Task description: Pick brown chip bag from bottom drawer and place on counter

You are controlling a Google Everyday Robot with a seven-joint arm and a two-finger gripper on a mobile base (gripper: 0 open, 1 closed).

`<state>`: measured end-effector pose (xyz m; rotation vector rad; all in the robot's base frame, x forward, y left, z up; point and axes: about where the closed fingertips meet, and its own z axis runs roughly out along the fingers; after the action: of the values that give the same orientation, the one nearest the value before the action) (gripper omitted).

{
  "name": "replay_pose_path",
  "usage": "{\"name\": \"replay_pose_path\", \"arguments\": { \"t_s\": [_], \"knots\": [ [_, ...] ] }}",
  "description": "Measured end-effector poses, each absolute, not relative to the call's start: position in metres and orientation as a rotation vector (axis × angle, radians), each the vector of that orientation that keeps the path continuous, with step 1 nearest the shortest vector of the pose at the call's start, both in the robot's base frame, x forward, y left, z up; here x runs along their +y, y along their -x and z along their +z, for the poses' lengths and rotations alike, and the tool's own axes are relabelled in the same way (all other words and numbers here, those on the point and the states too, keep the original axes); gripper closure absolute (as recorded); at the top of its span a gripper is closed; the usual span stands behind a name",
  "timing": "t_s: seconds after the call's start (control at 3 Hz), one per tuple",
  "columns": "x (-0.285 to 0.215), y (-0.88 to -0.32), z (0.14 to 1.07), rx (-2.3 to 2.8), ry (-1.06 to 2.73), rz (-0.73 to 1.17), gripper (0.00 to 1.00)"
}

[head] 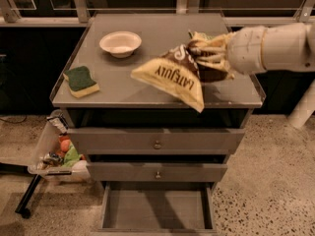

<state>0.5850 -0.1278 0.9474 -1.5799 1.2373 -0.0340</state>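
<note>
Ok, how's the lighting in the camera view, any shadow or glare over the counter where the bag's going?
Camera view: dim, warm light, no strong glare on the counter; the brown chip bag, gripped by the hand over the counter's right side, throws a soft shadow beneath it; a darker shadow lies in the open bottom drawer.

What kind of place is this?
Probably a mock kitchen or office pantry: a counter with a bowl and a sponge. The gripper holds the brown chip bag above the counter.
</note>
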Motion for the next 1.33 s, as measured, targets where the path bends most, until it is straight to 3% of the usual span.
{"name": "replay_pose_path", "arguments": {
  "t_s": [0.33,0.67,1.33],
  "knots": [
    [-0.114,-0.636,0.96,1.189,1.624,-0.004,1.0],
    [-0.08,-0.69,0.975,1.129,1.595,0.054,0.81],
    [-0.051,-0.705,1.006,1.067,1.563,0.064,0.34]
  ]
}}
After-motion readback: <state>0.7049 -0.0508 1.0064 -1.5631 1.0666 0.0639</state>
